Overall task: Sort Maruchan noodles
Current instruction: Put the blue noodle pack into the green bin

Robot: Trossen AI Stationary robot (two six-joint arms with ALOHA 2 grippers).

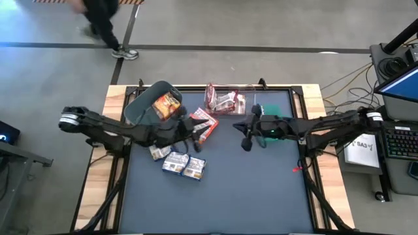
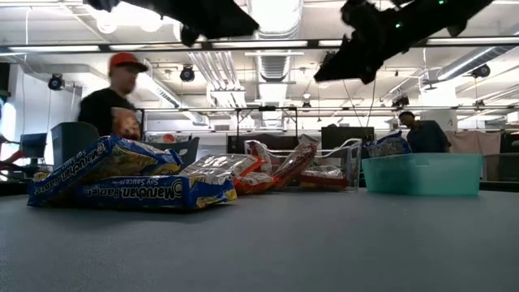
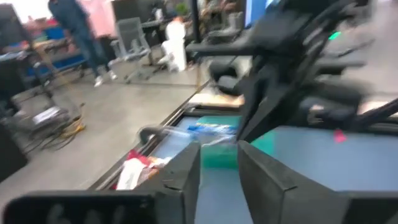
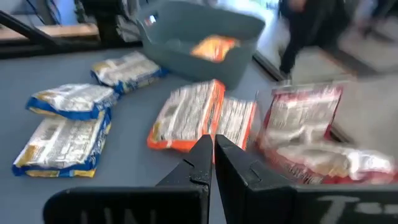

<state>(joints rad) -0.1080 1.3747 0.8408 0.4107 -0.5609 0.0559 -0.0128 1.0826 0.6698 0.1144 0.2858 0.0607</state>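
Left gripper (image 3: 217, 168): raised above the middle of the table, near the orange packets; a narrow gap is seen between its fingers and nothing is held, which suggests a release or a reach about to be made.
Right gripper (image 4: 212, 163): hung over the table beside the green bin (image 1: 277, 108); fingers pressed together, empty.
Blue-and-white packets (image 1: 184, 165): left unsorted on the table surface, two stacked side by side.
Orange packets (image 1: 204, 124): laid loose just beside the grey bin (image 1: 140, 106), where one orange packet (image 1: 167, 104) is already kept.
Maroon-and-white packets (image 1: 224, 101): gathered in the clear bin (image 2: 353, 158).
Progress: sorting is judged partly done.
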